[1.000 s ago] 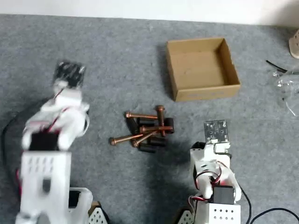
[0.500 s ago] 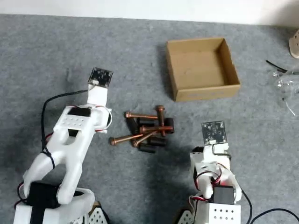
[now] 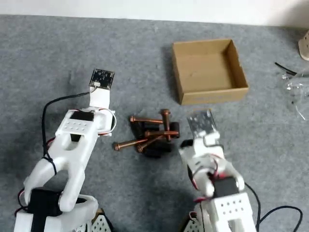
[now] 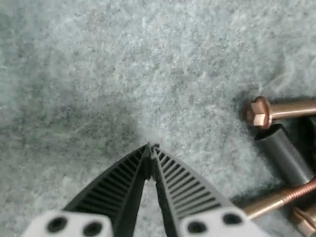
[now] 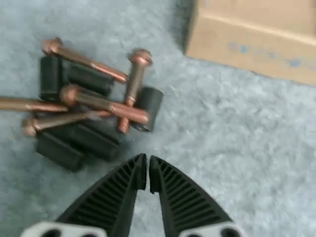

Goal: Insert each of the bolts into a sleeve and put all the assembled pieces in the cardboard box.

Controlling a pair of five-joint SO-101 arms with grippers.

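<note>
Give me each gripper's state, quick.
Left gripper: closed, holding nothing.
Right gripper: closed, holding nothing.
</note>
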